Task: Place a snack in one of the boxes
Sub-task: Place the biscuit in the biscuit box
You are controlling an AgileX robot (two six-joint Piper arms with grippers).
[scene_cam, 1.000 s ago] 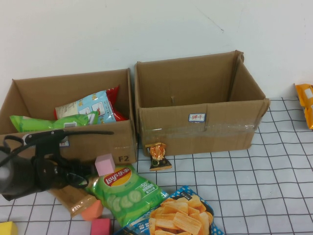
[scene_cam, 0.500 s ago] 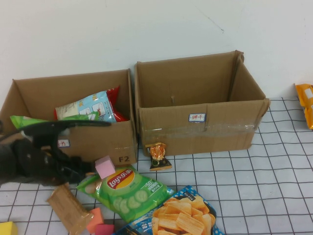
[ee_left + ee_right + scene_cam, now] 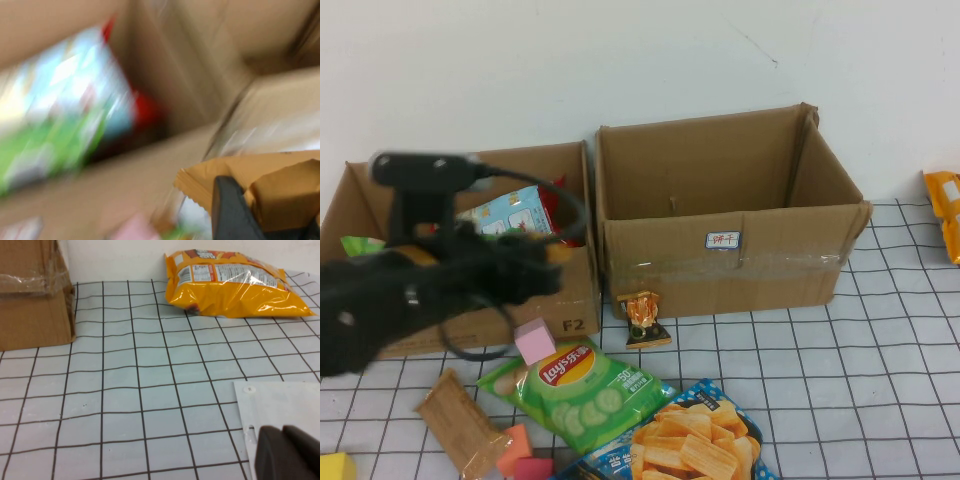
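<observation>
Your left gripper (image 3: 260, 210) shows at the frame's edge, 1 dark finger (image 3: 227, 210) pressed against a tan snack packet (image 3: 240, 172) with a serrated seam; the fingers look clamped on it. Beyond the packet you look into an open cardboard box (image 3: 200, 60), heavily blurred. Inside it lie a light blue bag (image 3: 75, 80), a green bag (image 3: 45, 150) beside it, and a red wrapper (image 3: 145, 110) against the box's inner wall.
</observation>
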